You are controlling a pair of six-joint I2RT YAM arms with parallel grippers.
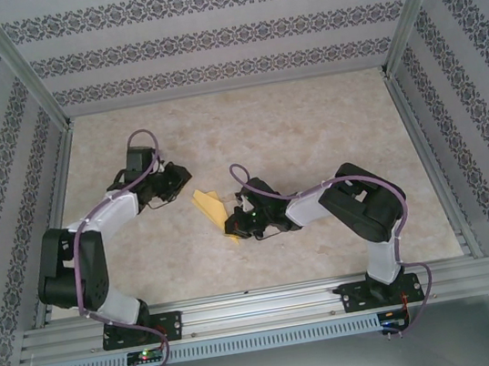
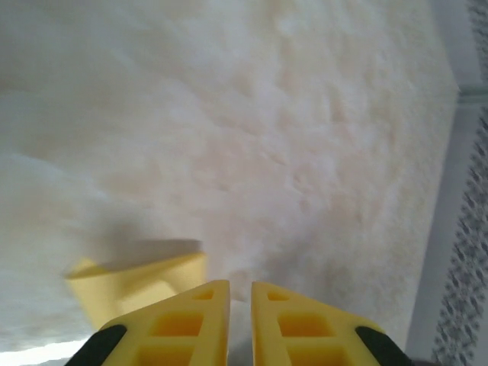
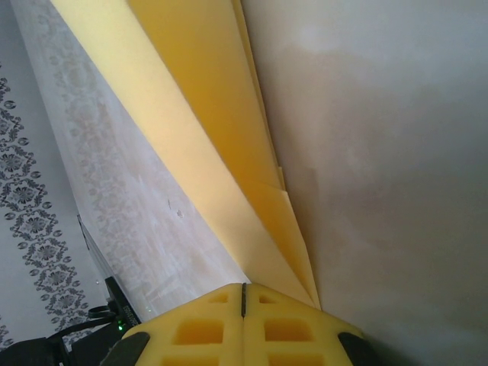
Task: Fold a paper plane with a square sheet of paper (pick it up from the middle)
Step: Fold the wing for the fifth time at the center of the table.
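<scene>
The paper plane (image 1: 210, 206) is yellow-orange paper folded into a long, narrow, layered dart, lying aslant near the table's middle. My right gripper (image 1: 233, 231) is shut on its near end. In the right wrist view the folded layers (image 3: 198, 114) run up and away from the closed fingertips (image 3: 244, 288). My left gripper (image 1: 175, 177) sits just left of the paper's far tip, apart from it. In the left wrist view its jaws (image 2: 240, 286) stand a narrow gap apart with nothing between them, and the paper's end (image 2: 130, 286) lies to their left.
The beige marbled table (image 1: 311, 136) is boxed in by patterned walls (image 1: 205, 42) with metal posts at the corners. A metal rail (image 1: 263, 309) carrying both arm bases runs along the near edge.
</scene>
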